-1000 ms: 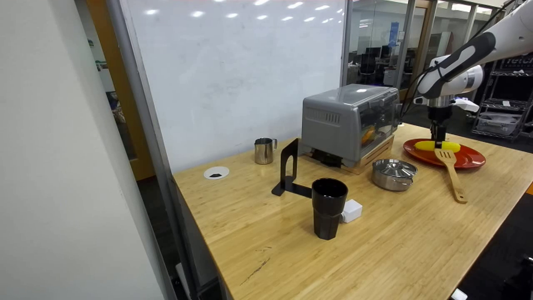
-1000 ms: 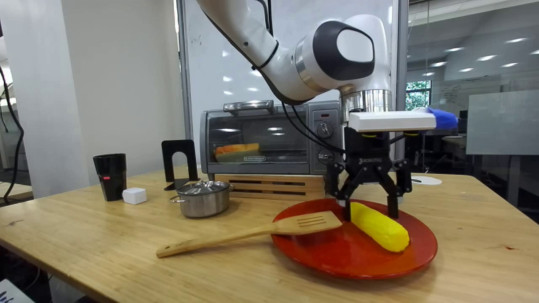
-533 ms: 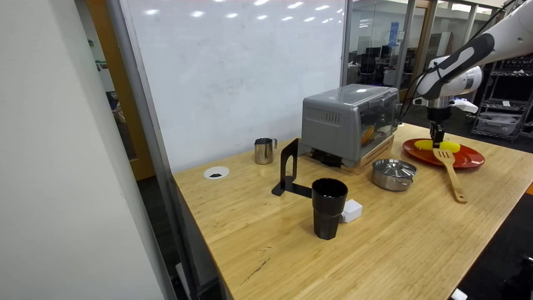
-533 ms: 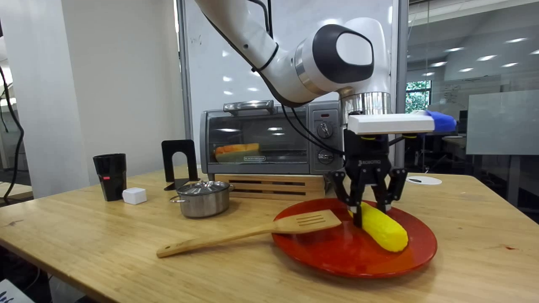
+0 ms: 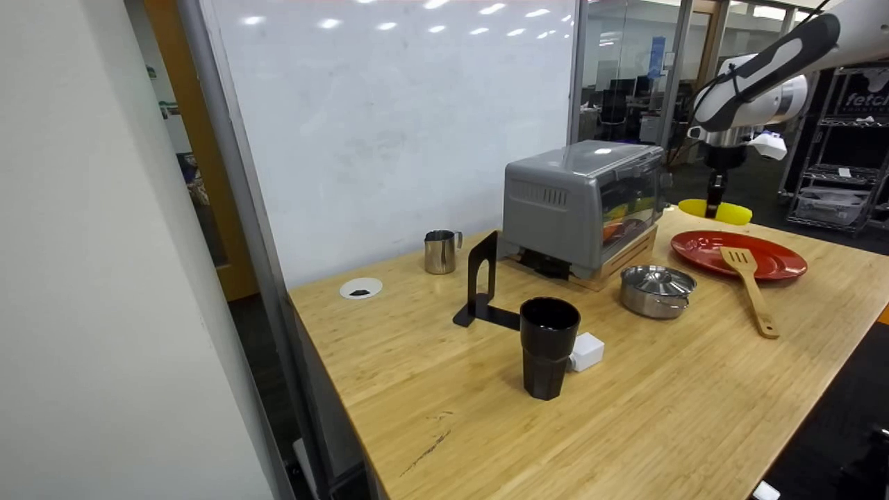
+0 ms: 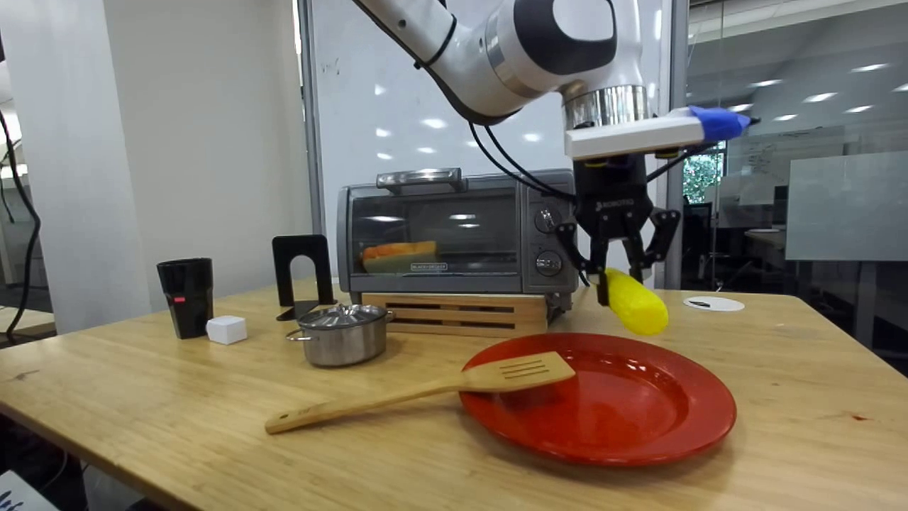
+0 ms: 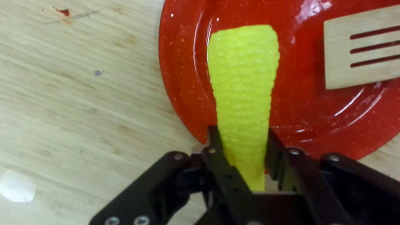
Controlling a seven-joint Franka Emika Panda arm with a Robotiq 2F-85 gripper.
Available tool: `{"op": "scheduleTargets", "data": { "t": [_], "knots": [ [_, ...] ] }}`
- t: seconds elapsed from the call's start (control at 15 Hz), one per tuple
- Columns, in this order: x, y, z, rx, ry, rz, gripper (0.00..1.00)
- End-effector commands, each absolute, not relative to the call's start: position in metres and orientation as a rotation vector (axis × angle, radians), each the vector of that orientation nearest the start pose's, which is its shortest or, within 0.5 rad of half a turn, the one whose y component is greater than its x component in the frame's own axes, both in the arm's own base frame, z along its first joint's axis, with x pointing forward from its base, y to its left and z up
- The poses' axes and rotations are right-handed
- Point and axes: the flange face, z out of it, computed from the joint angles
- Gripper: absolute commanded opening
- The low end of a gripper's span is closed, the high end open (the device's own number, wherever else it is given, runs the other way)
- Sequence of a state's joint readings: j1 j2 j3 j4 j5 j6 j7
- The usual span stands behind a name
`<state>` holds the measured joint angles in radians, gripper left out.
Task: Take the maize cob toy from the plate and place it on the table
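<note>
Maize cob toy (image 6: 640,312), clamped in gripper (image 6: 622,284)

In an exterior view: my arm (image 5: 778,69), cropped at right. In an exterior view: toy above plate (image 6: 617,419), one fingertip hidden; my gripper points down. In wrist view: spatula (image 7: 339,59), handle cut off.

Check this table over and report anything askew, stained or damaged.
A tan wooden slotted spatula lies askew, its head over the round red plate and its handle end on the light wooden table. That table also bears a small red spot, perhaps a stain, and dark scratch-like marks near an edge.
</note>
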<state>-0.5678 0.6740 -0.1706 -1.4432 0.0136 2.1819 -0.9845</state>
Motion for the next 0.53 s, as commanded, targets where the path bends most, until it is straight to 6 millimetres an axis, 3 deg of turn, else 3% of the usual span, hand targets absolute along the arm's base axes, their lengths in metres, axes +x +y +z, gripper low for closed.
{"op": "scheduleTargets", "data": {
  "t": [0.0, 0.2, 0.47],
  "knots": [
    [0.558, -0.443, 0.336, -3.269, -0.395, 0.076, 0.11],
    [0.558, -0.417, 0.350, -3.290, -0.384, 0.185, 0.11],
    [0.543, -0.392, 0.359, -3.293, -0.359, 0.393, 0.11]
  ]
}}
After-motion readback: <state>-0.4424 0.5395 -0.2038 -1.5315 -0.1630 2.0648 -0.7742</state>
